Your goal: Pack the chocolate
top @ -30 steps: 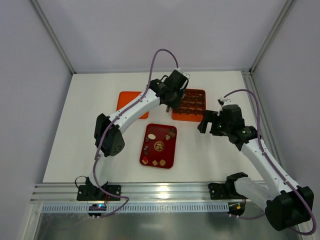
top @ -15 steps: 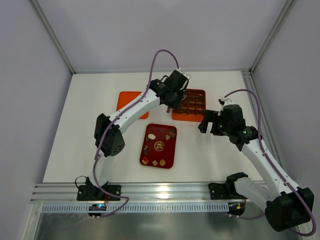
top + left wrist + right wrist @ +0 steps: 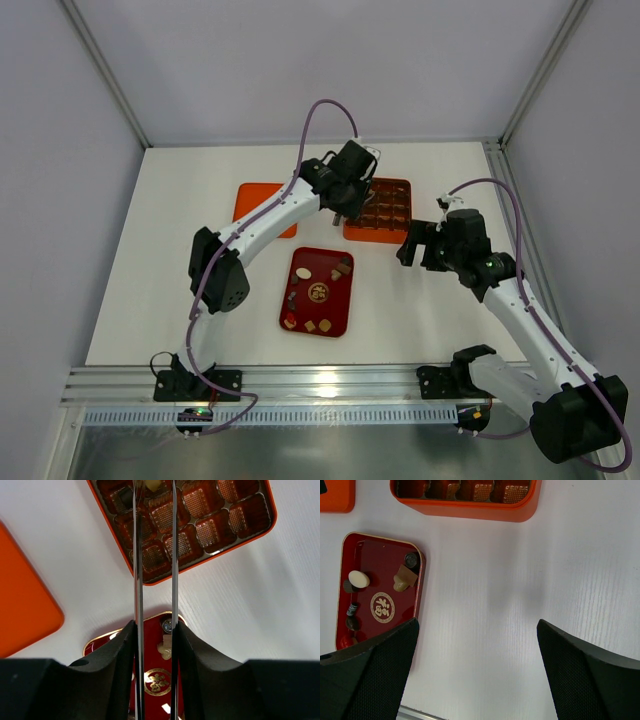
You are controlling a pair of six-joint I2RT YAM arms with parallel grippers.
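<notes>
The chocolate lies in two places. Loose pieces rest in the red tray (image 3: 377, 555) near the middle of the worktop (image 3: 485, 610), among them a cream oval (image 3: 358, 579), a tan piece (image 3: 405, 578) and a dark round one (image 3: 412, 558). Others appear to fill cells of the orange box (image 3: 465, 507) just beyond the tray. The left fingers (image 3: 120, 655) reach over the box with only a narrow gap between them, and a pale piece (image 3: 152, 485) shows at their tips above a cell. Whether they grip it or have let it go cannot be told, since the tips run to the edge of the wrist view. The right fingers (image 3: 370, 680) stand wide apart and empty, hovering over bare worktop to the right of the tray. Each piece is probably very light and stiff but brittle. Its smooth moulded faces could slip between thin blades, and a hard squeeze might chip a corner or crack it. The safest hold is likely a gentle pinch across two opposite sides: the flat edges of a square, or the widest part of a round or oval. A triangle offers no parallel sides and may twist out. Pieces lying against the tray's wall, such as the dark round one in its corner with the tan piece just beside it, leave little room for a finger. Those may call for an approach from the open side.
</notes>
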